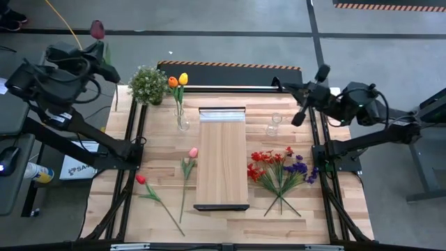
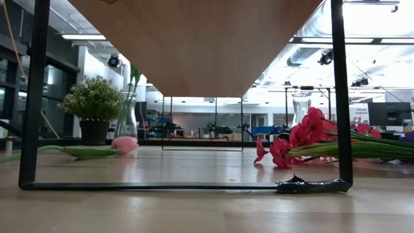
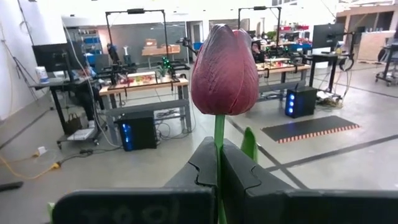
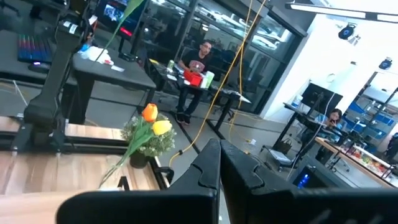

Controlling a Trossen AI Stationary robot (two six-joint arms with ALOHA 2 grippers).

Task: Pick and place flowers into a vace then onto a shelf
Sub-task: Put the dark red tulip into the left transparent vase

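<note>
The left gripper (image 3: 217,177) is clamped on the green stem of a dark red tulip (image 3: 224,70), whose bloom stands upright just above the closed fingertips; in the high view this gripper (image 1: 104,61) is raised beyond the table's far left corner, off the tabletop, with the tulip (image 1: 97,29) above it. The right gripper (image 4: 219,163) is closed on nothing and is held over the far right part of the table (image 1: 160,150), near a small empty glass vase (image 1: 273,125). Between the two grippers, the shelf (image 1: 223,164) stands on black frame legs along the table's centre. A tall glass vase (image 1: 182,120) just left of the shelf's far end holds an orange tulip (image 1: 172,82) and a yellow tulip (image 1: 183,78). A potted plant (image 1: 148,85) stands beside that vase, nearer the left gripper. A pink tulip (image 1: 189,167) and a red tulip (image 1: 150,192) lie on the table left of the shelf. A bunch of red and purple sprays (image 1: 279,171) lies right of the shelf; its stems do not touch the shelf.
</note>
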